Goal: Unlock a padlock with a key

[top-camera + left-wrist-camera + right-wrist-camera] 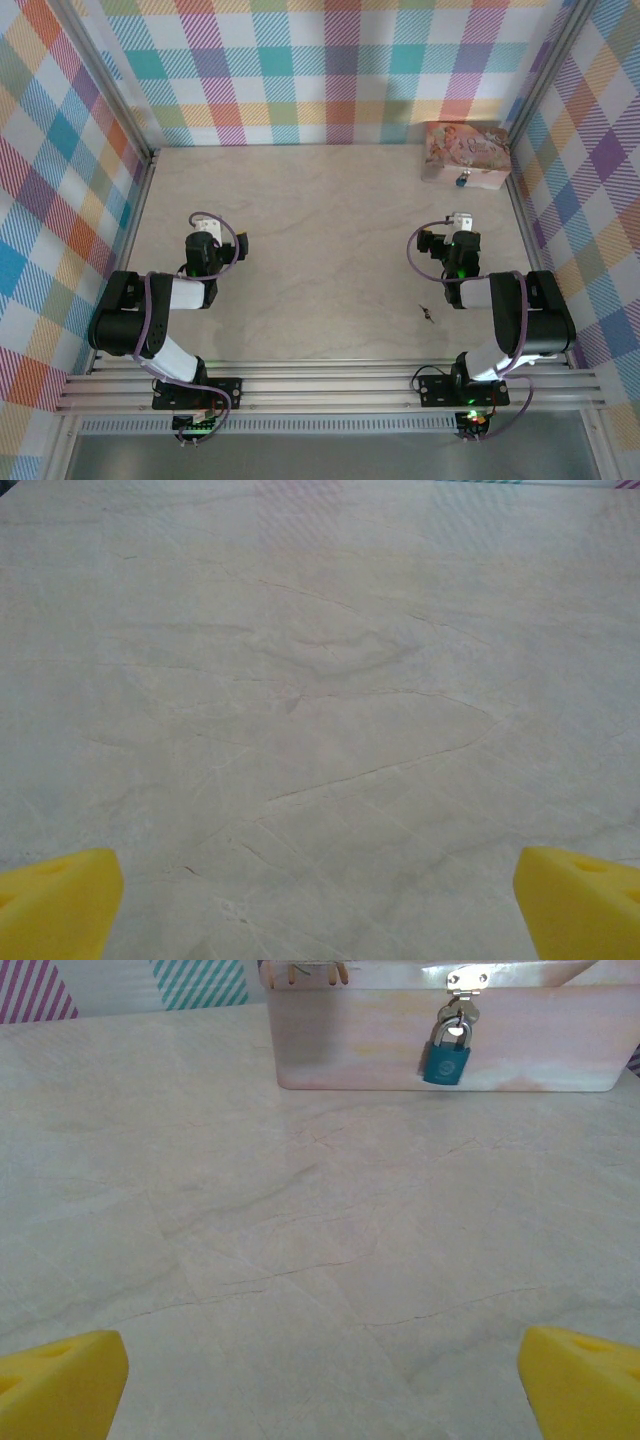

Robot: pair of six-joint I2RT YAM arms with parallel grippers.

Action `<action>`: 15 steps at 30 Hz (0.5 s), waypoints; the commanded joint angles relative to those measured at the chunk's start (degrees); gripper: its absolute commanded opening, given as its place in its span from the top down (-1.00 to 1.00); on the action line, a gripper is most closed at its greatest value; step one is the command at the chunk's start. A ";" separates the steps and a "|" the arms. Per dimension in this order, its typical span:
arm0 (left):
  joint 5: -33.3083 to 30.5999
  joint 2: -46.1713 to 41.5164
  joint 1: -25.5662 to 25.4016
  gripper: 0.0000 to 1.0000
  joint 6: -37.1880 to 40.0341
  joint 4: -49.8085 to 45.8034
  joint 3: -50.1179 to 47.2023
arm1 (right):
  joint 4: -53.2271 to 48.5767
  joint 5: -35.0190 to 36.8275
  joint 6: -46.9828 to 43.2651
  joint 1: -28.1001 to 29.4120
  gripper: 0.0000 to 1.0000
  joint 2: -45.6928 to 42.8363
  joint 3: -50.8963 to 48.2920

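Starting at the near edge, nothing of the task appeared to be under way: both arms sat folded over the table point(320, 230), holding nothing. The key point(427, 313) lay flat on the table top near the right arm's base, just left of that arm and closer to the rail than its wrist, well apart from either pincer. The left gripper point(318, 908) hung low over the table top with its yellow fingertips point(55, 900) spread wide and nothing between them. The right gripper point(320, 1388) was likewise spread wide and empty, pointing toward the far right corner. There stood the pink tin point(350, 1050), and the padlock point(447, 1057) hung from the hasp on its front face, blue body down, its shackle apparently closed through the hasp.

By my reading, the step in hand was the first one, fetching the key. Since the key lay behind the right gripper rather than ahead of it, the next move would call for that arm to pull back and swing inward, come down over the thin piece and pinch it by its head, leaving the blade free. Small and flat as it was, it could slip or come up crooked. The keyhole could not be made out.
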 commanded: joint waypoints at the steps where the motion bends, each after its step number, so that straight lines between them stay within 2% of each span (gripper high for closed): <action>1: 0.72 0.11 0.15 -1.00 -0.35 -0.23 0.45 | 0.83 0.10 0.05 -0.24 -0.99 -0.07 0.63; 10: 0.73 0.07 0.25 -1.00 -0.35 -0.21 0.50 | 1.01 -0.10 -0.10 -0.24 -0.99 -0.14 0.54; 15: 0.81 0.10 0.25 -1.00 -0.35 -0.25 0.45 | -2.80 -3.77 -1.95 -0.11 -0.99 -3.39 1.35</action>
